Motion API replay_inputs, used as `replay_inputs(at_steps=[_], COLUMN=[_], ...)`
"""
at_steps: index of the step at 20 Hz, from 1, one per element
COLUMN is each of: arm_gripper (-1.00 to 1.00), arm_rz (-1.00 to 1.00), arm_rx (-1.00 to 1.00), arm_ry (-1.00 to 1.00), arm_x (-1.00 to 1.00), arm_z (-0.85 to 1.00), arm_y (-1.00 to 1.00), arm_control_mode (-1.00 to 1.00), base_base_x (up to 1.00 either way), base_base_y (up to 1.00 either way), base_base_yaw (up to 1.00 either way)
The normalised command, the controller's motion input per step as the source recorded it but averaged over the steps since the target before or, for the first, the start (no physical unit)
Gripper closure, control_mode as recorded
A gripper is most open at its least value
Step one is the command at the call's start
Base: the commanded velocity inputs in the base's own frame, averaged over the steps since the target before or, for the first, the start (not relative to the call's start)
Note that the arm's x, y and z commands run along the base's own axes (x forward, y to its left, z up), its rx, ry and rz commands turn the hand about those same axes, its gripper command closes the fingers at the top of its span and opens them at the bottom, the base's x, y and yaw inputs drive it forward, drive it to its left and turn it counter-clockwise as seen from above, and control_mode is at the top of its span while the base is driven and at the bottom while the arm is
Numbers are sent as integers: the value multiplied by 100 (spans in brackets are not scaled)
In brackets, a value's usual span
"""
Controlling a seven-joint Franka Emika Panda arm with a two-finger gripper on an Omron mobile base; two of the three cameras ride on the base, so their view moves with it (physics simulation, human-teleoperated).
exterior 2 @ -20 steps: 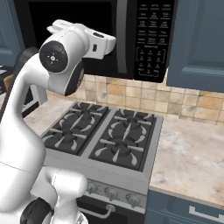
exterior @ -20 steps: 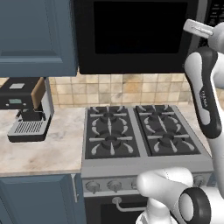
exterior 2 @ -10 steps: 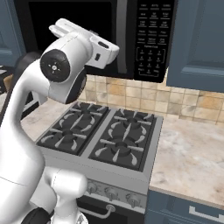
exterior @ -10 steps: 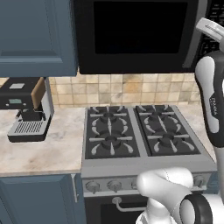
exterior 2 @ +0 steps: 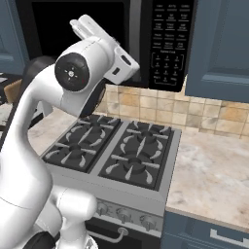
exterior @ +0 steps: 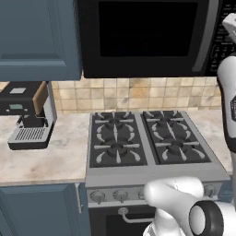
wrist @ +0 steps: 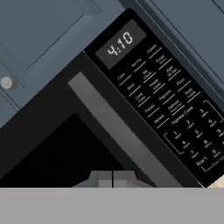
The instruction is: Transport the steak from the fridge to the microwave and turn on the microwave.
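Observation:
The microwave (exterior: 147, 37) hangs above the stove, a black box with its dark window door closed. Its button panel (wrist: 166, 100) has a lit display, and the long grey door handle (wrist: 118, 135) runs beside it. My gripper (wrist: 113, 178) is shut with nothing between its fingers, some way in front of the door, level with the handle. In the right base view my raised arm reaches up in front of the microwave (exterior 2: 48, 29), with the button panel (exterior 2: 168, 44) to its right. The steak and the fridge are out of view.
A gas stove (exterior: 147, 143) with several burners lies under the microwave. A dark coffee machine (exterior: 27, 115) stands on the counter at the left. Blue cupboards (exterior: 37, 37) flank the microwave. Marble counter (exterior 2: 214, 170) stretches to the stove's right.
My arm has swung up and to the right, carrying the hand closer to the microwave's handle and button panel. The gripper has stayed shut.

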Motion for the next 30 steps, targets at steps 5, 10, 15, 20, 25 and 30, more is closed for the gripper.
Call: replay_inputs(at_steps=[5, 10, 15, 20, 25, 30], arm_gripper=[100, 100, 100, 100, 100, 100], arm_rz=[0, 0, 0, 0, 0, 0], arm_rx=[21, 23, 25, 26, 22, 14], arm_ry=[2, 1, 1, 0, 0, 0], arm_x=[0, -3, -3, -2, 0, 0], arm_z=[0, 0, -5, -19, -28, -34], arm_y=[-37, -26, -12, -2, 0, 0], arm_control_mode=[-100, -100, -100, -100, -100, -100], base_base_x=[0, 0, 0, 0, 0, 0], base_base_y=[0, 0, 0, 0, 0, 0], base_base_yaw=[0, 0, 0, 0, 0, 0])
